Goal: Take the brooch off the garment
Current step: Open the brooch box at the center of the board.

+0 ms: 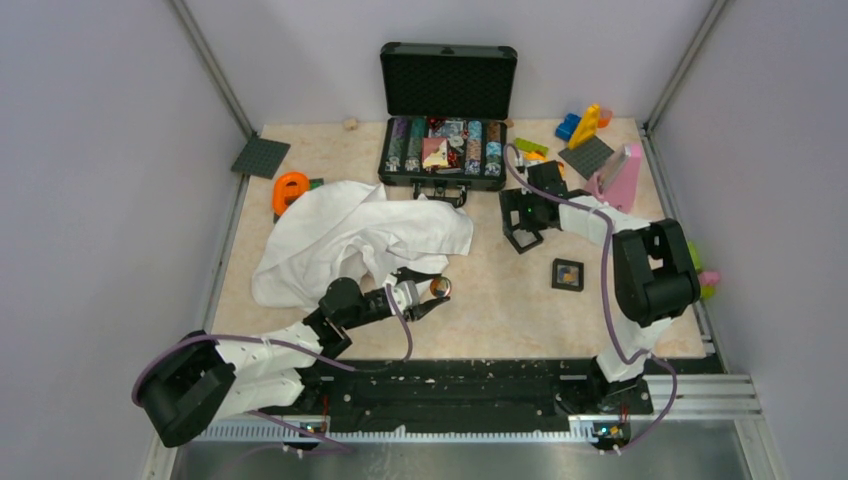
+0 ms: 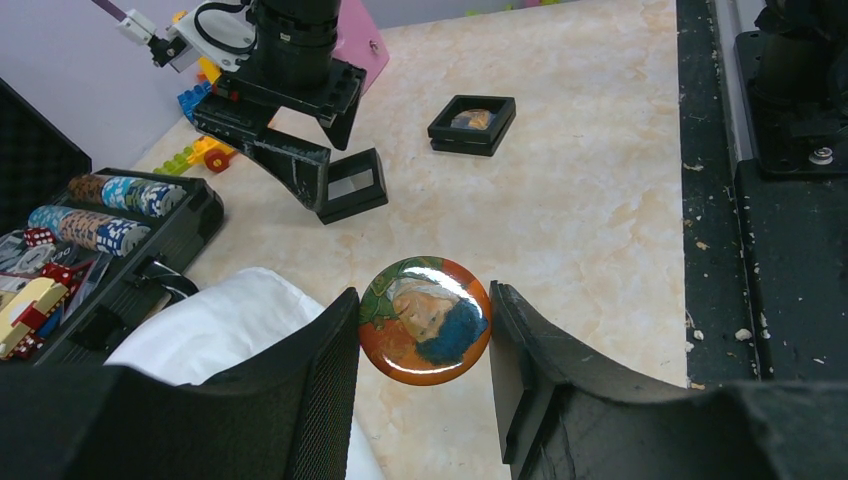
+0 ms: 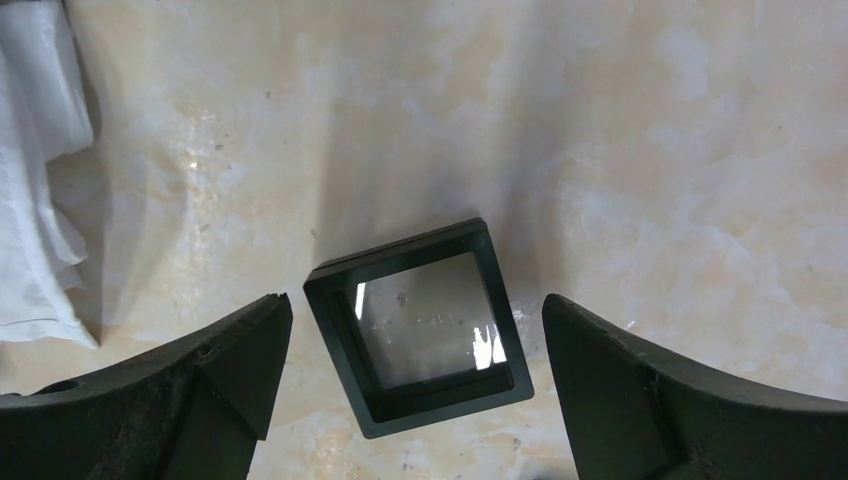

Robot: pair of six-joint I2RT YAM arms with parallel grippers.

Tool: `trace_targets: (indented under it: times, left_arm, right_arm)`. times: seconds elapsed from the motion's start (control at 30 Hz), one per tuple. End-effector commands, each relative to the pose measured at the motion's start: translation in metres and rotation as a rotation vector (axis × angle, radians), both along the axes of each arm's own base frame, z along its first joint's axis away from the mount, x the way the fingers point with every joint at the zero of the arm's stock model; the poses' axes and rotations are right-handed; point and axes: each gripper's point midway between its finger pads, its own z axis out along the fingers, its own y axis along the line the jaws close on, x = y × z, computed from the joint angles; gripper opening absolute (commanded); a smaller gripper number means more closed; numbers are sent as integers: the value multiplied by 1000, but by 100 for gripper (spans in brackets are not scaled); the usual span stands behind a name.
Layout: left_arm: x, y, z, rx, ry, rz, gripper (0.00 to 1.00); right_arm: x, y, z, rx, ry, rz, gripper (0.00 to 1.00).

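- step in hand: the brooch (image 2: pixel 425 320) sits clamped edge to edge in the left tool (image 1: pixel 431 295), whose jaws are part-closed on the round badge with its painted face up towards the wrist camera.
- where it is: the brooch is just beside the near right edge of the white garment (image 1: pixel 345 240), over bare worktop (image 1: pixel 500 310). in the left wrist view, cloth shows only under and left of the left finger. i judge the brooch is free of the fabric, though its back and pin are hidden, so i cannot tell whether a thread is caught.
- the right tool (image 3: pixel 416 302) is spread wide, hovering over an empty black square frame (image 3: pixel 420 325) that lies on the worktop, with a finger on either side and neither touching it.
- a second frame (image 2: pixel 472 122) with something inside lies further right, well apart from both tools.
- progress: the removal looks almost done. what seems left is to carry the brooch clear and set it down.
- next move calls for: a steady grip with no squeezing, since the glossy rim could slip. draw away from the cloth and watch that the garment does not follow. lower onto open worktop before the jaws widen.
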Motion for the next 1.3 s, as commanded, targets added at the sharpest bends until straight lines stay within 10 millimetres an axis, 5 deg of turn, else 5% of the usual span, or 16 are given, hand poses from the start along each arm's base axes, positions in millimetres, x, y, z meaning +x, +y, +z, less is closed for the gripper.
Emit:
trace_targets:
  times: [0.0, 0.37, 0.9, 1.27]
  left_arm:
    - [-1, -1, 14, -36, -24, -1, 44]
    - [0, -2, 14, -33, -24, 0, 41]
    - [-1, -2, 16, -36, -25, -5, 41]
    - [-1, -3, 12, -22, -13, -10, 40]
  right_arm:
    - [11, -6, 4, -70, -21, 8, 99]
    - [6, 21, 1, 55, 7, 102, 98]
    - [-2, 19, 10, 69, 2, 81, 73]
    - [-41, 52, 24, 320, 89, 93, 59]
